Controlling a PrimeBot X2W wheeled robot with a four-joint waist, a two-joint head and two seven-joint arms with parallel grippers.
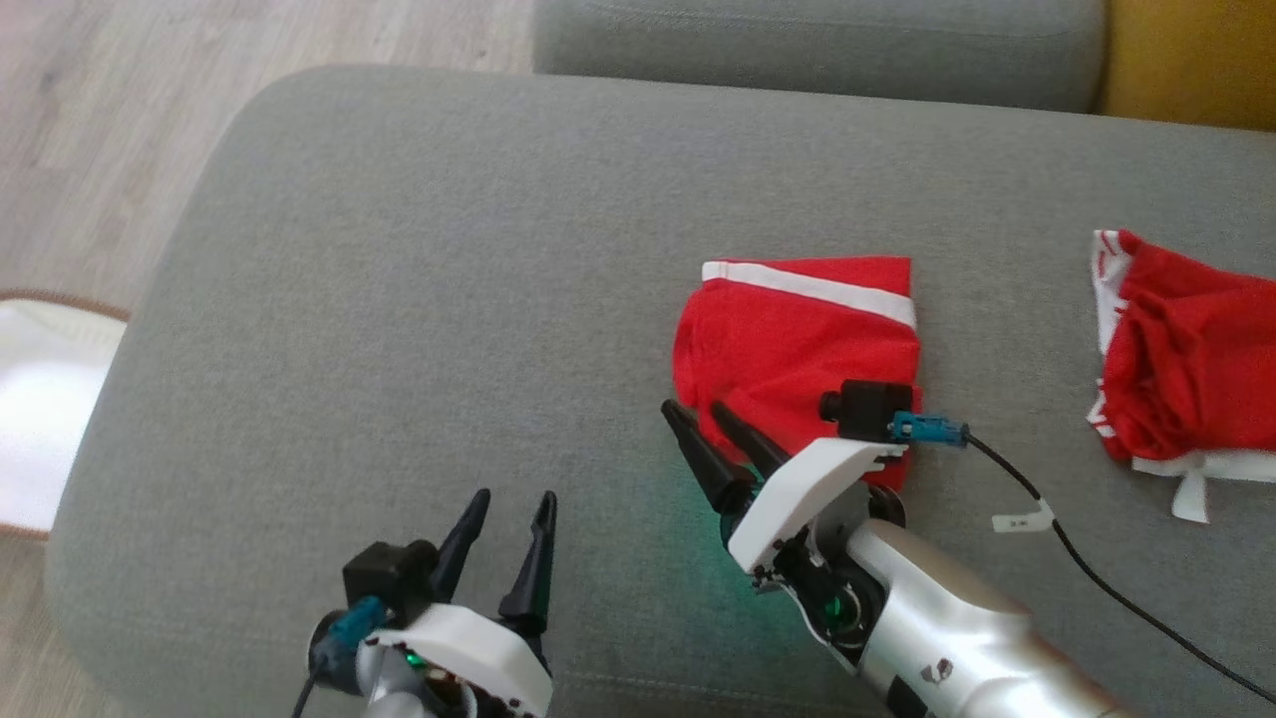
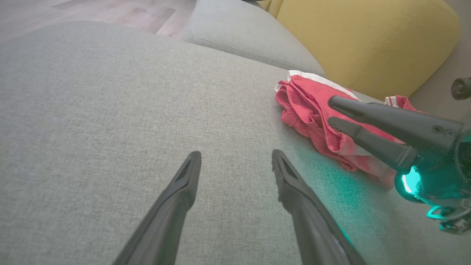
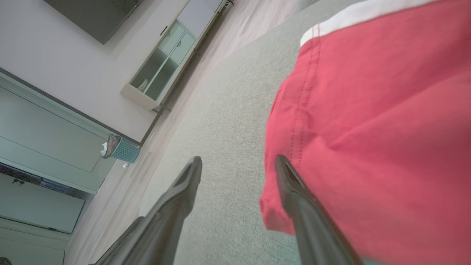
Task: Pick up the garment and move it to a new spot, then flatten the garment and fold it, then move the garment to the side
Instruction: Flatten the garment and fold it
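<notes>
Red garment [image 1: 797, 339] folded, flat on grey sofa cushion [image 1: 399, 299], 3 o'clock of centre. Right hand [image 1: 693, 409] released, empty, poised at garment's 8 o'clock edge, probably lined up to shift it aside. Left hand [image 1: 513, 496] released, parked at 7 o'clock, clear of cloth.

Red fabric garment [image 1: 797, 339] with a white band along its upper edge, folded compact, lying flat on grey sofa cushion [image 1: 449, 299], right of centre
</notes>
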